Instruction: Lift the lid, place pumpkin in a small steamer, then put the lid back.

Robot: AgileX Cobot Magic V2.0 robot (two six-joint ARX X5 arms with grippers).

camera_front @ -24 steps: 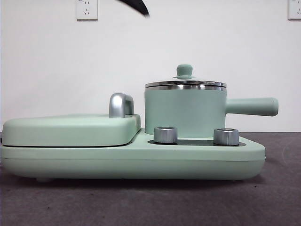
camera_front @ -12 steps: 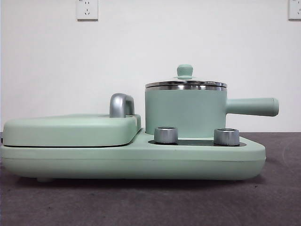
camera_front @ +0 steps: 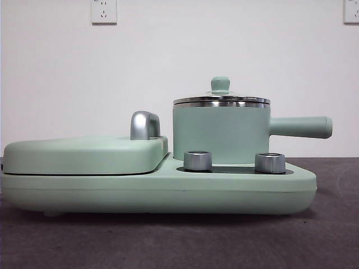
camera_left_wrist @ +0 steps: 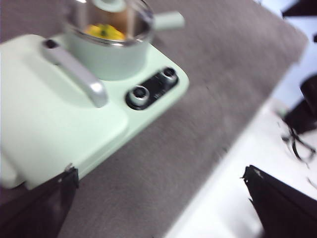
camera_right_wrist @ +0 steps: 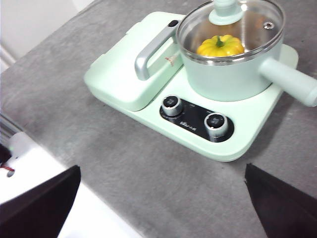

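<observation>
the lid (camera_front: 221, 100) is seated on the small steamer (camera_front: 220, 133), its steel rim resting on the pot's rim and its mint knob upright on top. in the front view the pot's wall hides everything inside, so the pumpkin cannot be seen there. in the right wrist view the pumpkin (camera_right_wrist: 220, 46) is seen through the glass, lying inside the steamer with its green stem up; its lower part is hidden by the pot wall, and the knob and far edge of the lid are cut off by the frame. in the left wrist view the picture is blurred: only a yellow patch is made out through the glass, and the top of the pot is cut off.

the steamer stands on the wide base (camera_front: 168, 190), behind 2 silver knobs (camera_right_wrist: 193, 114), its long handle pointing away from the flat cover (camera_front: 84, 154) beside it. the cover's chrome handle (camera_front: 144, 125) is partly hidden by the cover's edge in the front view.

neither arm is seen in the front view. the left gripper (camera_left_wrist: 158, 198) is held well apart from the base, over the table's edge, jaws spread wide with nothing between them. the right gripper (camera_right_wrist: 163, 198) is likewise held away over the grey table (camera_right_wrist: 124, 163), jaws wide and empty. only the jaw tips are shown in both wrist views.
</observation>
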